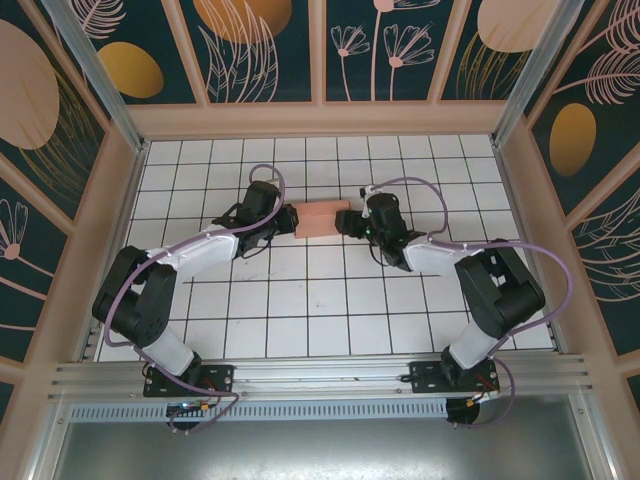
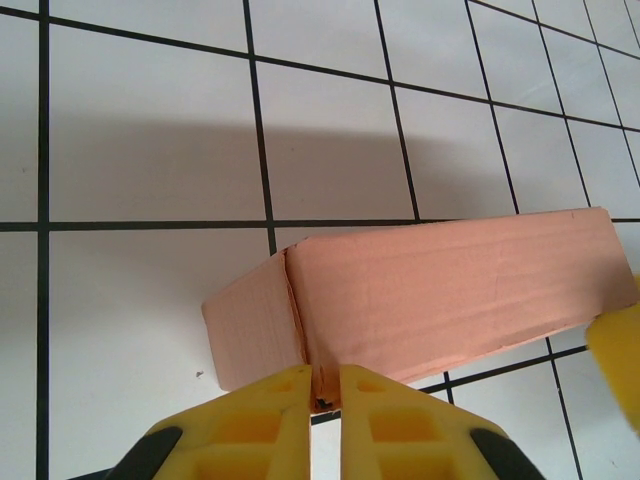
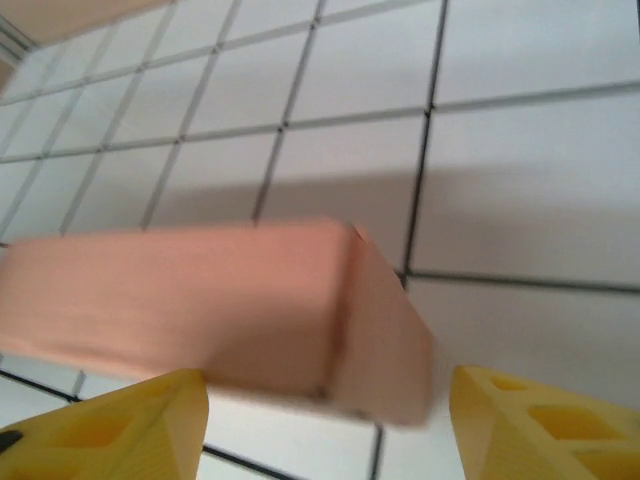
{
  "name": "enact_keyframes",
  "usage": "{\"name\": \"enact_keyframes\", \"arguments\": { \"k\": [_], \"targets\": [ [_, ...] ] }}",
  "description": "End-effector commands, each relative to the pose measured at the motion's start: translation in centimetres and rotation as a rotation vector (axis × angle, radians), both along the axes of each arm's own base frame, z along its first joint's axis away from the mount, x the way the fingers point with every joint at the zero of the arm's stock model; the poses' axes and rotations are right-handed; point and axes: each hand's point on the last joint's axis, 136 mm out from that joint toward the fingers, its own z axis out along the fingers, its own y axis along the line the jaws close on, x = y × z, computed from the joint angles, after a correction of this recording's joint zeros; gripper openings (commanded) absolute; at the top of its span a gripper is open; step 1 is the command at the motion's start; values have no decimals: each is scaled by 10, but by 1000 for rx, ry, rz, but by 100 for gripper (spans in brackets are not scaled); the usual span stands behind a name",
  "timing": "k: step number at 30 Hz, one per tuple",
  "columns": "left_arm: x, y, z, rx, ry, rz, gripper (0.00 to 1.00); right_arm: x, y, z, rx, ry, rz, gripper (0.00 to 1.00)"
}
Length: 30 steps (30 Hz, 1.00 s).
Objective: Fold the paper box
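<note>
Top view: the paper box (image 1: pixel 322 220) lies on the worktop (image 1: pixel 300 310) as a formed rectangular body, with the left claw (image 1: pixel 284 222) at its left end and the right claw (image 1: pixel 350 222) at its right end. Left wrist view: the left claw (image 2: pixel 322 385) is clenched on the paper box's (image 2: pixel 440 300) lower corner seam, adjoining panels closed. Right wrist view: the right claw (image 3: pixel 325 425) is closing astride the paper box's (image 3: pixel 200 300) closed right end; folding judged nearly complete, the right claw still moving.
</note>
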Motion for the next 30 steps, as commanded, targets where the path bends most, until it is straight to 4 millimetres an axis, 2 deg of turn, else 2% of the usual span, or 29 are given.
{"name": "enact_keyframes", "arguments": {
  "k": [1,4,8,10,12,14,16,17,21,24,27,30],
  "targets": [
    [-31,21,-59,133,183,-8,12,-6,-33,-5,-28,33,-73,54],
    [-30,19,-58,131,181,-12,12,-7,-46,-2,-24,29,-104,42],
    [-29,17,-55,124,179,-18,12,-7,-43,17,1,-8,-84,41],
    [-29,17,-54,121,177,-19,12,-6,-36,31,14,-46,-54,48],
    [-29,17,-53,121,176,-19,12,-5,-29,47,25,-91,-29,62],
    [-29,16,-52,116,174,-23,12,-2,-17,58,45,-105,7,74],
    [-29,15,-53,112,175,-24,12,4,-5,65,38,-121,36,81],
    [-29,15,-52,111,174,-23,12,8,2,65,15,-127,43,85],
    [-29,14,-52,109,177,-28,12,25,26,61,-126,-159,47,85],
    [-29,16,-50,115,171,-21,12,33,38,49,-225,-154,65,86],
    [-30,17,-50,118,171,-21,12,36,40,29,-307,-123,68,89],
    [-29,18,-50,123,170,-17,12,35,31,13,-362,-97,54,90]
  ]
}}
